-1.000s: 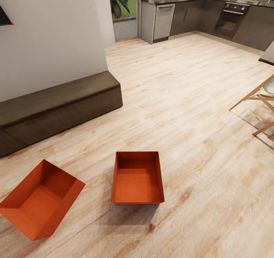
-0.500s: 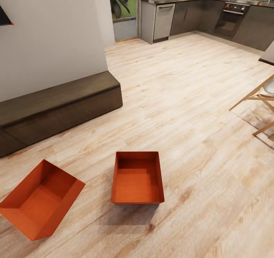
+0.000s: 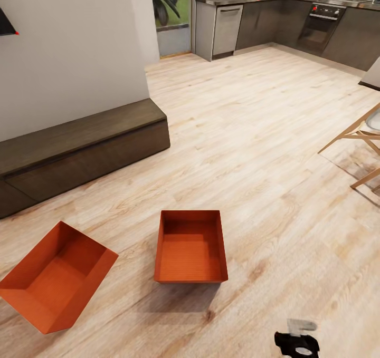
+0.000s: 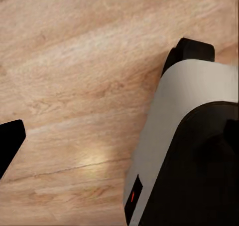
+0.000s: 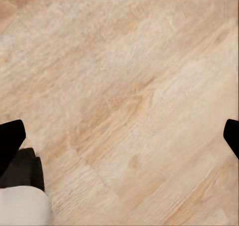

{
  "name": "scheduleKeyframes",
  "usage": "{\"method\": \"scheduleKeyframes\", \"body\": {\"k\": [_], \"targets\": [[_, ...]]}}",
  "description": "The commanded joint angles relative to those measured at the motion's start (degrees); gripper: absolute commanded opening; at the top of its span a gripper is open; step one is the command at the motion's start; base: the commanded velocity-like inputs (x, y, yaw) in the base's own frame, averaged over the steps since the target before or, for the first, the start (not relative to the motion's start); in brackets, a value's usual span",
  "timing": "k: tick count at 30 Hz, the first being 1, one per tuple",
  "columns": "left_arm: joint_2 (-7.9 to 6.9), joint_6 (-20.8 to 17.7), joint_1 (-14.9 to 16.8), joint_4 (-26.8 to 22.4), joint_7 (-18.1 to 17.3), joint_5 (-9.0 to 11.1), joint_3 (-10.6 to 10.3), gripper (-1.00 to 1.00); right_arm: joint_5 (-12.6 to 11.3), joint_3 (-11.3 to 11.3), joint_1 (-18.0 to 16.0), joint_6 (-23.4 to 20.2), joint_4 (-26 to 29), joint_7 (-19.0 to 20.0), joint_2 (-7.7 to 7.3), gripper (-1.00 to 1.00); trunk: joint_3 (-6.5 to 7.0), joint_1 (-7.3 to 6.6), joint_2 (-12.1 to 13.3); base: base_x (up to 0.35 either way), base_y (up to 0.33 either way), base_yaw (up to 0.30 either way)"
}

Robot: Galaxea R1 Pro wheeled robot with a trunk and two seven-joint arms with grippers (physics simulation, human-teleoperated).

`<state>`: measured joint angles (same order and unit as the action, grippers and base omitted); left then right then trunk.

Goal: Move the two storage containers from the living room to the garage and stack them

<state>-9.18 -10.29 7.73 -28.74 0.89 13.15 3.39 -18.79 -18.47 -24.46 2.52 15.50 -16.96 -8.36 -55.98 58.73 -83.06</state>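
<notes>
Light plank floor point(image 3: 253, 136) is spreading toward a kitchen. Two orange bins are sitting on it: the middle bin point(image 3: 190, 246) lying flat, long axis pointing away; the left bin point(image 3: 55, 275) skewed diagonally beside it. The right gripper point(image 3: 297, 342) is showing low, fingers spread apart, empty; the left gripper's fingers I cannot tell.

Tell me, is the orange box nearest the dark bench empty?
Empty: the left storage container shows only its bare orange bottom and inner walls.
</notes>
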Motion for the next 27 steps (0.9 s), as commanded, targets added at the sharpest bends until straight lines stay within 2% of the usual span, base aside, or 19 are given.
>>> {"method": "scheduleKeyframes", "body": {"k": [1,2,4,5,6,7,8,9,10,12,14,15,16,18,19,20,22,27], "targets": [[-0.23,-1.8,2.49,0.1,0.68,0.62,0.04,1.0,-0.73,-0.31,-2.92,0.35,-0.25,-0.53,-0.04,1.0,-0.04,-0.01,-0.02,0.0,0.0,0.0],[-0.33,-2.46,3.85,0.25,1.12,0.62,0.04,1.0,-0.75,-0.27,-4.39,0.41,-0.48,-0.63,-0.01,1.0,-0.04,-0.01,-0.02,0.0,0.0,0.0],[-0.58,-4.18,9.6,1.41,3.19,0.71,0.08,1.0,-0.79,-0.17,-10.05,0.69,-2.11,-0.88,0.32,1.0,-0.04,-0.01,-0.02,0.0,0.0,0.0],[-0.6,-4.43,11.09,1.88,3.62,0.73,0.09,1.0,-0.79,-0.17,-11.41,0.8,-2.59,-0.92,0.43,1.0,-0.04,-0.01,-0.02,0.0,0.0,0.0],[-0.49,-4.8,14.61,3.26,4.28,0.76,0.08,1.0,-0.85,-0.17,-14.18,1.13,-3.51,-0.97,0.81,1.0,-0.04,-0.01,-0.02,0.0,0.0,0.0],[-0.23,-5.03,18.26,4.93,4.71,0.75,0.06,1.0,-0.91,-0.17,-16.63,1.5,-4.22,-1.0,1.41,1.0,-0.04,-0.01,-0.02,0.0,0.0,0.0],[0.0,-5.11,20.09,5.84,4.88,0.73,0.06,1.0,-0.95,-0.17,-17.67,1.66,-4.47,-1.01,1.78,1.0,-0.04,-0.01,-0.02,0.0,0.0,0.0],[0.67,-5.23,23.62,7.63,5.11,0.68,0.05,1.0,-0.99,-0.16,-19.42,1.88,-4.83,-1.03,2.7,1.0,-0.04,-0.01,-0.02,0.0,0.0,0.0],[1.14,-5.27,25.28,8.46,5.2,0.64,0.05,1.0,-0.99,-0.16,-20.1,1.97,-4.96,-1.03,3.23,1.0,-0.04,-0.01,-0.02,0.0,0.0,0.0],[3.92,-5.33,30.88,10.89,5.43,0.3,-0.03,1.0,-0.84,-0.21,-21.76,2.24,-5.27,-1.05,5.74,1.0,-0.04,-0.01,-0.02,0.0,0.0,0.0],[7.97,-5.29,34.22,11.5,5.84,-0.45,-0.21,1.0,-0.64,-0.28,-22.44,2.85,-5.39,-1.03,8.31,1.0,-0.04,-0.01,-0.02,0.0,0.0,0.0],[9.07,-5.22,34.71,11.49,6.04,-0.77,-0.27,1.0,-0.6,-0.29,-22.54,3.16,-5.41,-1.02,8.83,1.0,-0.04,-0.01,-0.02,0.0,0.0,0.0],[11.19,-5.03,35.41,11.39,6.58,-1.72,-0.4,1.0,-0.53,-0.34,-22.67,3.81,-5.43,-0.9,9.63,1.0,-0.04,-0.01,-0.02,0.0,0.0,0.0],[14.65,-4.37,36.14,11.2,7.58,-4.99,-0.67,1.0,-0.41,-0.49,-22.82,4.73,-5.46,-0.56,10.57,1.0,-0.04,-0.01,-0.02,0.0,0.0,0.0],[15.21,-3.94,36.24,11.18,7.73,-5.97,-0.69,1.0,-0.38,-0.53,-22.83,4.86,-5.46,-0.48,10.71,1.0,-0.04,-0.01,-0.02,0.0,0.0,0.0],[16.39,-1.81,36.44,11.32,8.03,-8.6,-0.68,1.0,-0.32,-0.68,-22.87,5.15,-5.47,-0.28,10.98,1.0,-0.04,-0.01,-0.02,0.0,0.0,0.0],[17.25,2.3,36.57,11.69,8.22,-10.73,-0.59,1.0,-0.27,-0.76,-22.9,5.34,-5.54,0.14,11.4,1.0,-0.04,-0.01,-0.02,0.0,0.0,0.0],[18.54,6.31,36.64,12.02,8.32,-12.36,-0.62,1.0,-0.21,-0.78,-22.8,5.57,-6.31,2.83,12.91,1.0,-0.04,-0.01,-0.02,0.0,0.0,0.0]]}}
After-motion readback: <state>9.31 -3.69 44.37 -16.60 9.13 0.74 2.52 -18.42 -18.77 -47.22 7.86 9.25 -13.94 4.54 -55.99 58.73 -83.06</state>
